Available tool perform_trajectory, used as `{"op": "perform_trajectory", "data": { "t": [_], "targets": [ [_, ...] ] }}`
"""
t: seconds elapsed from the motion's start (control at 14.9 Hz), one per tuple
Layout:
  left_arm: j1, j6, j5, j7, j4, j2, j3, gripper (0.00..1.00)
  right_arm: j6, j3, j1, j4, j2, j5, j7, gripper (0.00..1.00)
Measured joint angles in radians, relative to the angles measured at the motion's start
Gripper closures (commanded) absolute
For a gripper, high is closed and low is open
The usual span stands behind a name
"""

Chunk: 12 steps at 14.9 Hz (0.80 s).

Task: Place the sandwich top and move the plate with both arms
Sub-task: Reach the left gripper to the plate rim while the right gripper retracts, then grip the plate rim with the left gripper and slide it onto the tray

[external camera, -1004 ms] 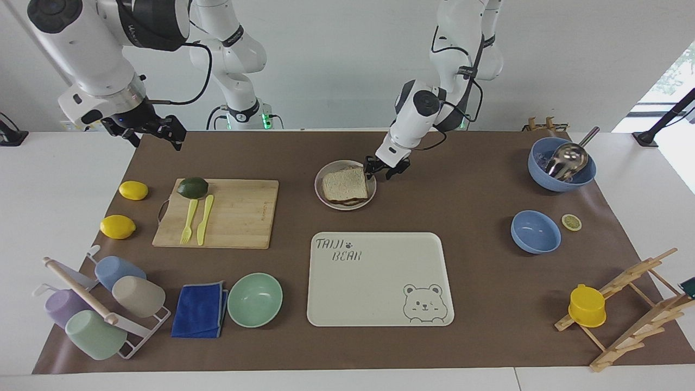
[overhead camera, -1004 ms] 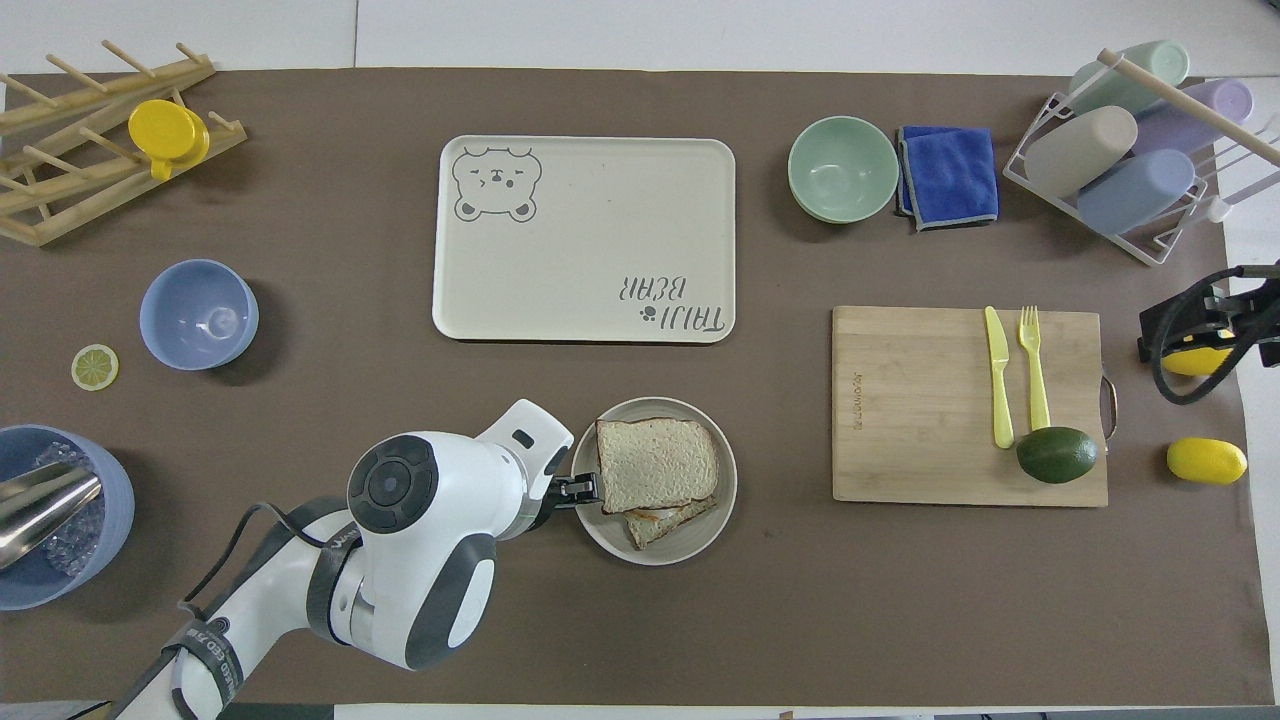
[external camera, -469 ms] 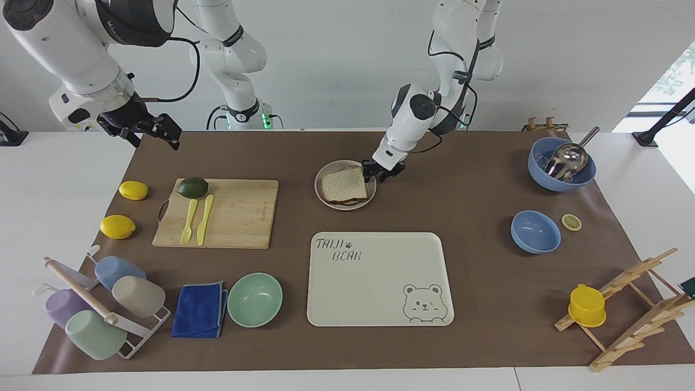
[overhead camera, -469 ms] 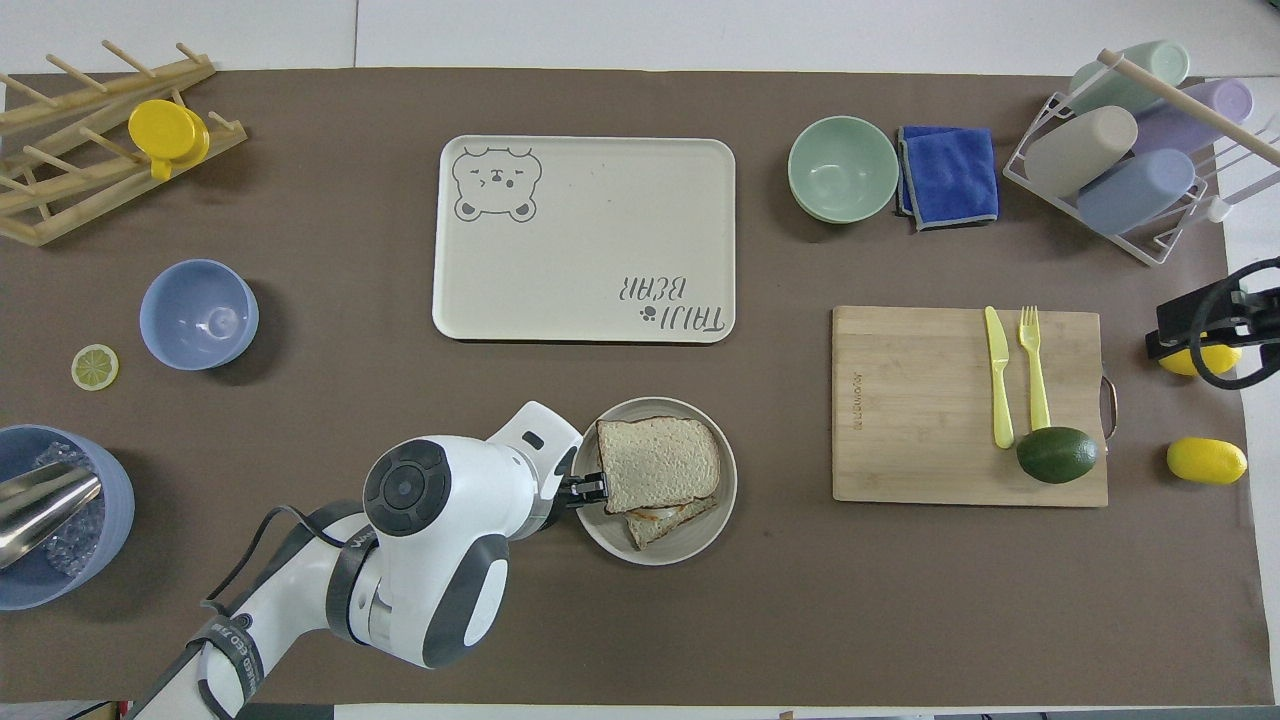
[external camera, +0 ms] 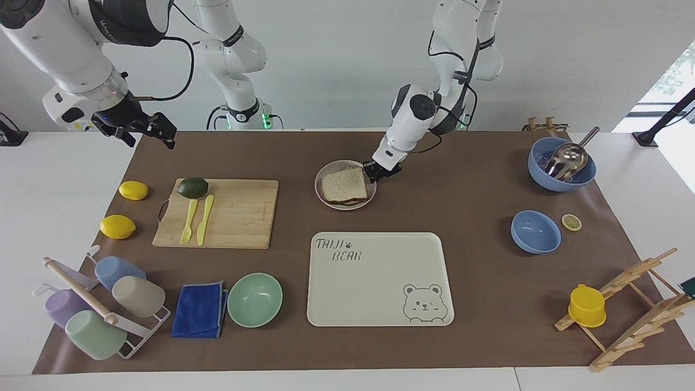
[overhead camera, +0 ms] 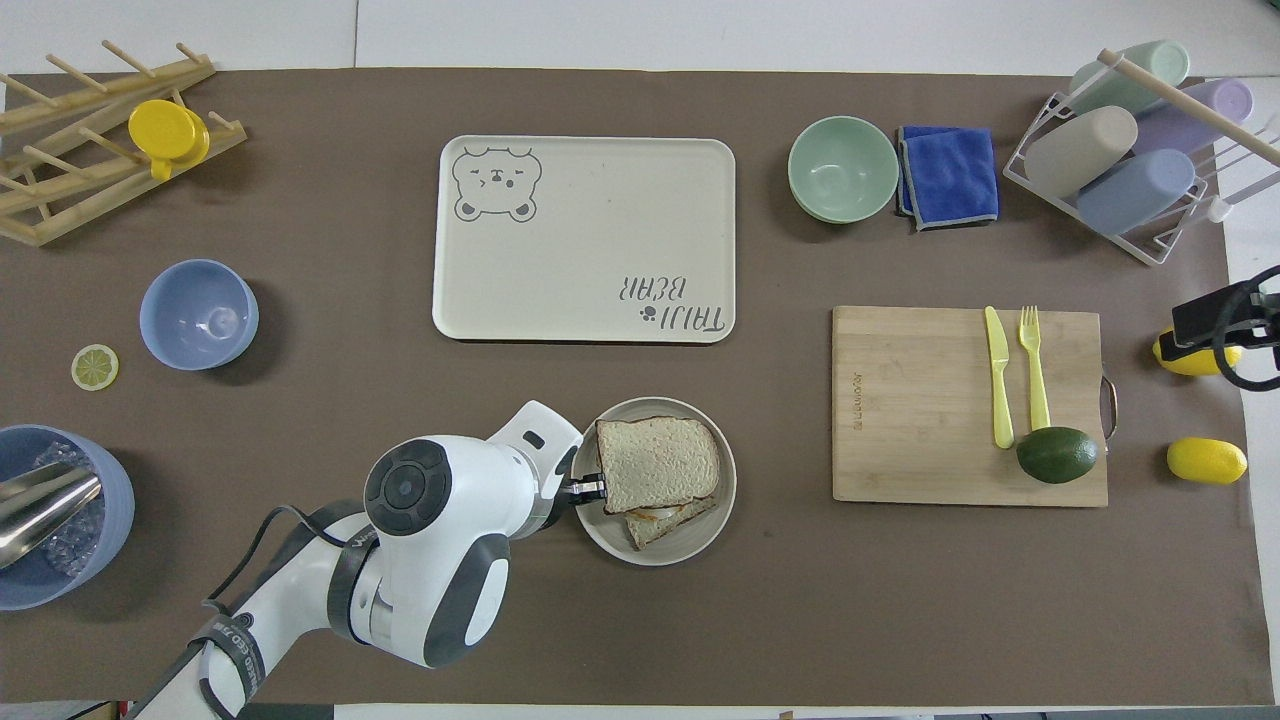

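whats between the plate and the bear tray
Nothing: only bare brown mat lies between the plate and the bear tray, clearest in the overhead view. The left gripper is at the plate's rim toward the left arm's end.

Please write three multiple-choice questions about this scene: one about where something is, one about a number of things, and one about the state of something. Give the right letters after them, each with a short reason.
1. Where does the avocado lie?
A. in the green bowl
B. on the cutting board
C. on the bear tray

2. How many whole lemons are on the table?
A. one
B. two
C. four

3. What is the state of the bread slice?
A. it lies on top of the sandwich on the plate
B. it hangs in the air in the right gripper
C. it lies on the blue cloth

Answers:
1 B: the avocado rests on a corner of the cutting board, beside the fork and knife.
2 B: two lemons lie at the right arm's end of the table.
3 A: the bread slice lies on the other slice on the plate; the left gripper is at the plate's rim, and the right gripper is up in the air, holding nothing.
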Motion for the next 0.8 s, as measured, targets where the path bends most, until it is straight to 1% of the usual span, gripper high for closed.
{"op": "perform_trajectory", "data": {
  "t": [0.2,0.33,0.54,0.8],
  "targets": [
    [0.000,-0.001,-0.002,0.000,0.001,0.001,0.003,1.00,0.000,-0.029,0.035,0.000,-0.001,0.000,-0.001,0.00],
    [0.008,-0.029,-0.007,0.000,0.018,0.001,0.009,1.00,0.000,-0.037,0.045,0.001,-0.001,0.000,-0.002,0.00],
    [0.050,-0.144,-0.008,0.000,0.094,0.000,0.018,1.00,0.000,-0.037,0.057,0.003,-0.001,-0.010,-0.003,0.00],
    [0.133,-0.301,-0.008,0.001,0.229,-0.012,0.025,1.00,0.000,-0.037,0.062,0.004,-0.001,-0.027,-0.003,0.00]
  ]
}}
